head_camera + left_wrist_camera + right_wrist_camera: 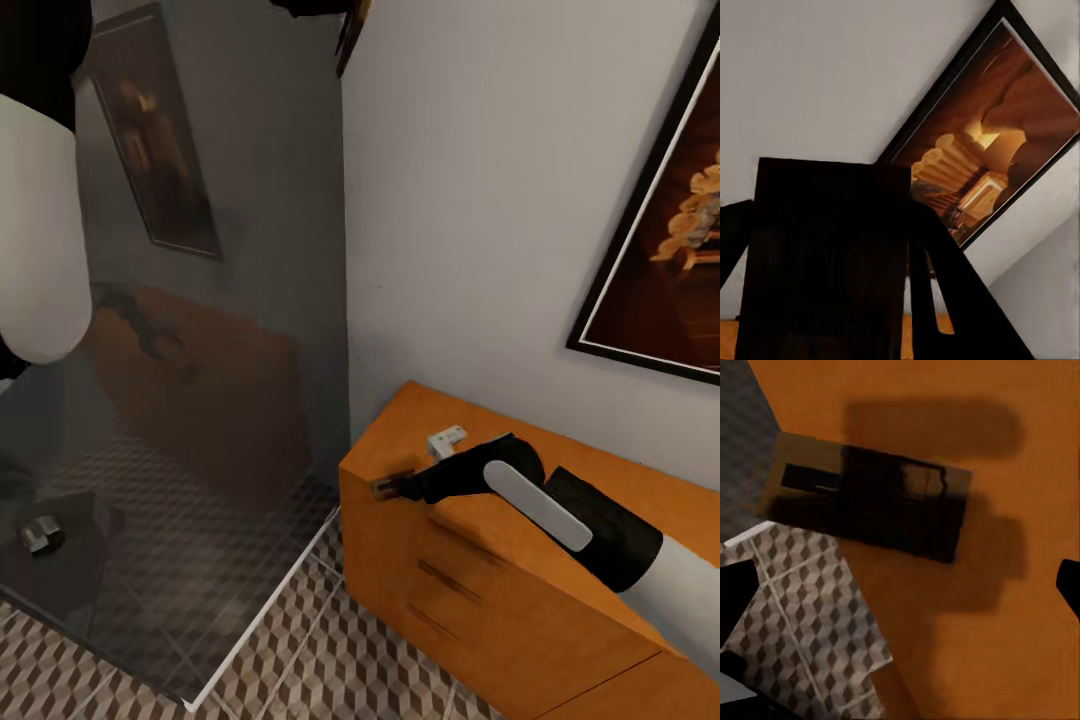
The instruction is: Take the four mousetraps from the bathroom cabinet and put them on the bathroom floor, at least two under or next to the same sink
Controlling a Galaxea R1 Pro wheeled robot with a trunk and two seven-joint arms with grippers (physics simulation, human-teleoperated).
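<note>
Jaws of the right gripper (400, 487) hid over a mousetrap (870, 495) at the cabinet (520, 590) corner; their spread was unreadable.

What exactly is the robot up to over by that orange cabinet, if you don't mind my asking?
The right gripper is reaching across the top of the cabinet toward a mousetrap lying flat near its corner edge, above the tiled bathroom floor. Whether it has gripped the trap yet is unclear. A small pale object sits just behind. The left arm is raised, near a framed picture.
</note>
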